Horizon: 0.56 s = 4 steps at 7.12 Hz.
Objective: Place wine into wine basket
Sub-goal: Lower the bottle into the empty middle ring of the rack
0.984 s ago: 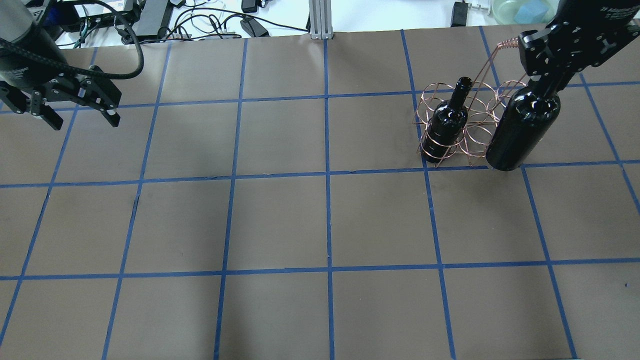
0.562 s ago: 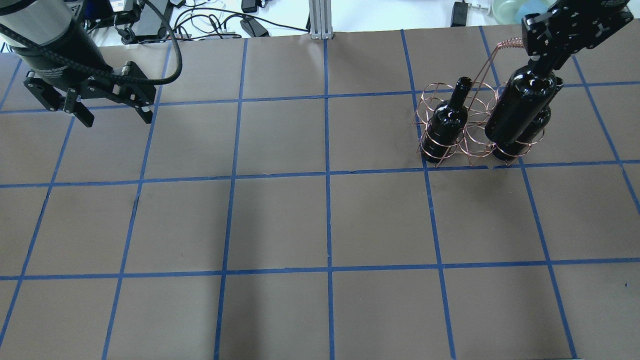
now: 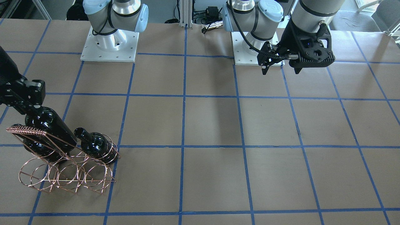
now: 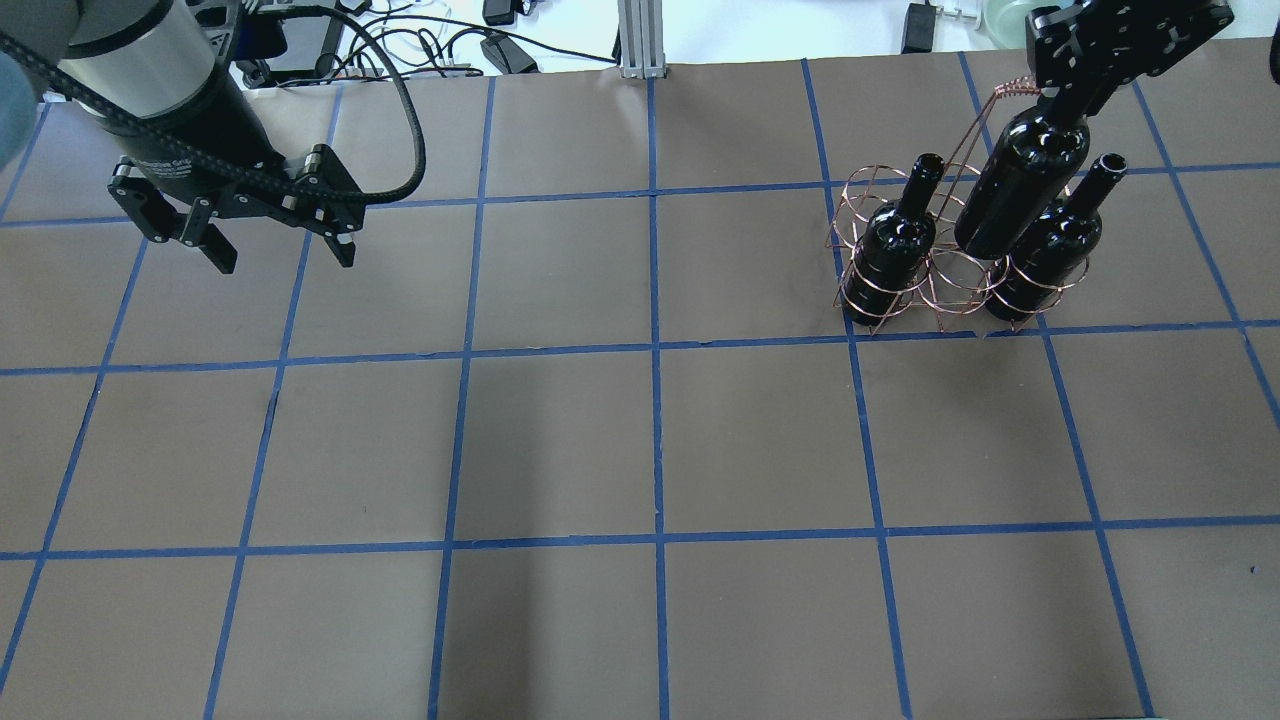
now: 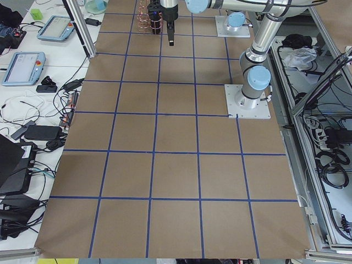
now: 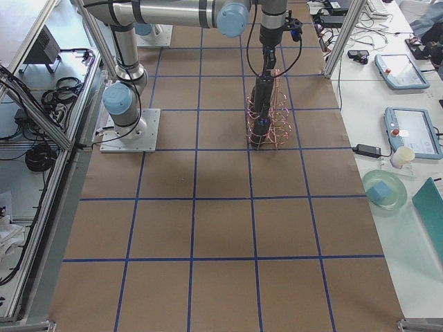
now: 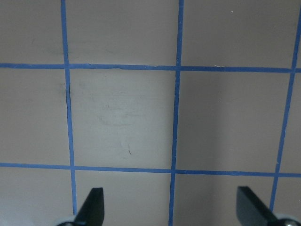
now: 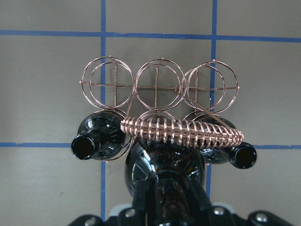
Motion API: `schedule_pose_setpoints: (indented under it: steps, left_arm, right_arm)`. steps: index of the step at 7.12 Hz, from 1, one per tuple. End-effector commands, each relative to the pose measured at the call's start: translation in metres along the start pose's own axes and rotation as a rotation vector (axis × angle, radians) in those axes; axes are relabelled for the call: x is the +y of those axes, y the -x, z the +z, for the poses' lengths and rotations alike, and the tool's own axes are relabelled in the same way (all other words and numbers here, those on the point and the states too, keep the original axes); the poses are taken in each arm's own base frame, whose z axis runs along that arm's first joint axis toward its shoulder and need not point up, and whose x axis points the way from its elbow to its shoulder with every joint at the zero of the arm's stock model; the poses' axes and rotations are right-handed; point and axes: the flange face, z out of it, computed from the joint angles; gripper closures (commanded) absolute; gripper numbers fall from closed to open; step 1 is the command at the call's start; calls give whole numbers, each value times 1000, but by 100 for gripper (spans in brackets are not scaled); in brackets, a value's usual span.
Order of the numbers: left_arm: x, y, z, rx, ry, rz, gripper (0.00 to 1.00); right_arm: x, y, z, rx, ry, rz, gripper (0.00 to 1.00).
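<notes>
I work over a brown table [image 4: 640, 450] taped in a blue grid. The left arm [image 4: 160, 80] hangs above the table's far left. The right arm [image 6: 166, 12] reaches out to the far right, where the basket [image 4: 940, 292] stands.

The basket has two rows of three rings, and all the glass is on the robot-side row. The wine [image 4: 1015, 190] hangs by its neck straight below the right gripper [image 4: 1072, 98], over the middle ring of that row. Its base is at about the level of the upper rings. I cannot tell whether it has entered the ring.

The left bottle [image 4: 890, 250] stands in the end ring on one side of the wine. The right bottle [image 4: 1050, 250] stands in the end ring on the other side, and both are just beside the wine.

The right gripper is clamped on the wine's neck. The left gripper [image 4: 283, 260] hovers over bare table, well apart from the basket, with its fingers spread wide and nothing between them.

In my right wrist view the wrapped handle [image 8: 183, 132] crosses just beyond the wine's shoulder, spanning from one seated bottle to the other.
</notes>
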Motion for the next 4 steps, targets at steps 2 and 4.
schedule_pose_setpoints:
  steps: [2,4]
  left_arm:
    - [1,5,2,-9,14,-5,0]
    - [0,5,3,0,14,-7,0]
  right_arm:
    - [-5,0,12,-5,17,-1,100]
    - [-12,-1,21,-5,12,-12,100]
